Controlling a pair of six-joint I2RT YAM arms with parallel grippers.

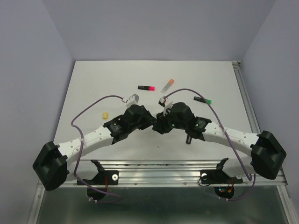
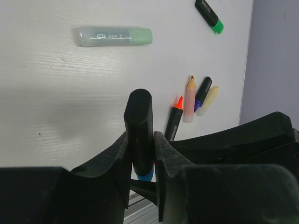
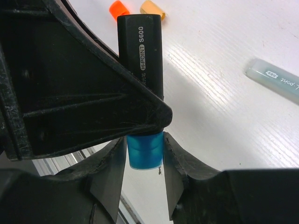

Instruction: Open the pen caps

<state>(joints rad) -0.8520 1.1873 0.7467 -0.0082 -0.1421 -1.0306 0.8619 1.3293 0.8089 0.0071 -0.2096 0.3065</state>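
Observation:
My left gripper (image 2: 141, 144) is shut on the black barrel of a highlighter pen (image 2: 139, 119), held above the table. The pen's blue cap (image 3: 145, 150) is on its lower end and also shows in the left wrist view (image 2: 145, 175). My right gripper (image 3: 145, 156) is closing on this blue cap, its fingers on either side. In the top view the two grippers meet at the table's middle, left (image 1: 150, 119) against right (image 1: 161, 122); the pen is hidden there. A loose yellow cap (image 1: 105, 114), an orange cap (image 3: 118, 9) and a peach cap (image 3: 153, 9) lie on the table.
A black pen with a pink cap (image 1: 146, 87), a pale pen with an orange end (image 1: 167, 85) and a black pen with a green cap (image 1: 203, 99) lie further back. A pale pen with a green cap (image 2: 113, 36) and several uncapped pens (image 2: 189, 99) lie nearer.

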